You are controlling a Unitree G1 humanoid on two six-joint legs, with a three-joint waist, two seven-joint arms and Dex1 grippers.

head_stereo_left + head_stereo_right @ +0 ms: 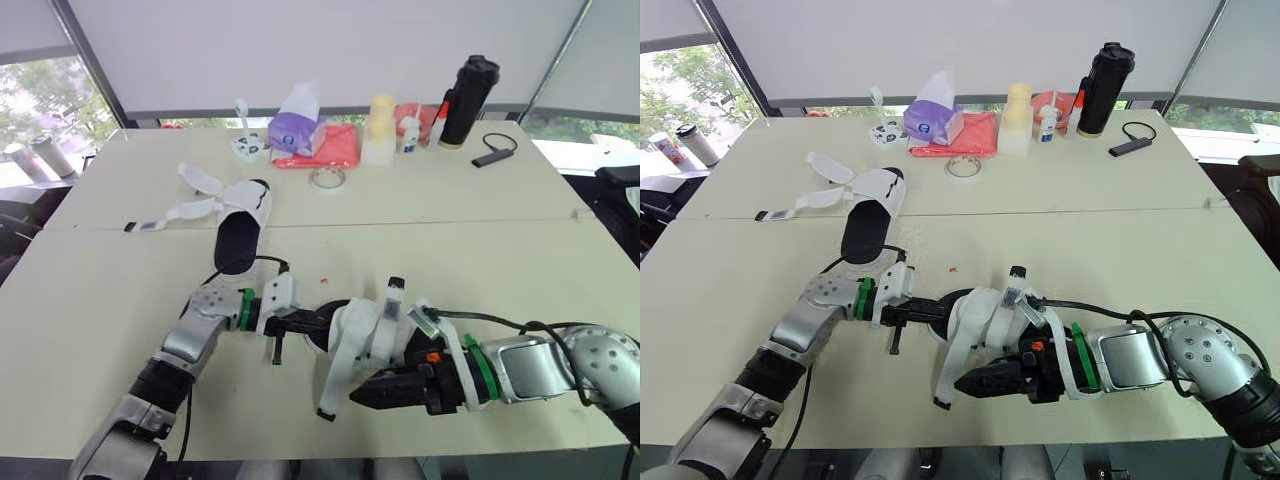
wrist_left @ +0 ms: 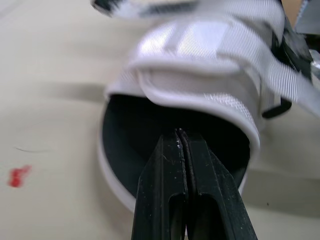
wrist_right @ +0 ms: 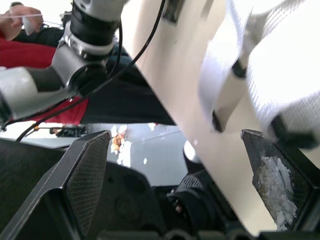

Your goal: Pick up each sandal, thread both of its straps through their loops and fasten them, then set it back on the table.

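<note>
A white sandal with a black insole (image 1: 365, 335) sits near the table's front edge between my two grippers, one long strap (image 1: 333, 385) hanging loose toward the edge. My left gripper (image 1: 305, 322) is shut, and its fingertips (image 2: 181, 145) reach into the sandal's open end over the insole with nothing pinched between them. My right gripper (image 1: 378, 392) is open, low beside the sandal's front side, and the white straps (image 3: 280, 75) are just beyond its fingers. The second sandal (image 1: 243, 215) lies at the back left with its straps (image 1: 190, 195) spread open.
Along the far edge stand a purple tissue pack (image 1: 297, 128), a red cloth (image 1: 328, 148), a tape roll (image 1: 328, 178), a pale bottle (image 1: 380, 130), a black flask (image 1: 468, 100) and a small black device (image 1: 492, 155). The table's front edge (image 1: 300, 452) is close under both arms.
</note>
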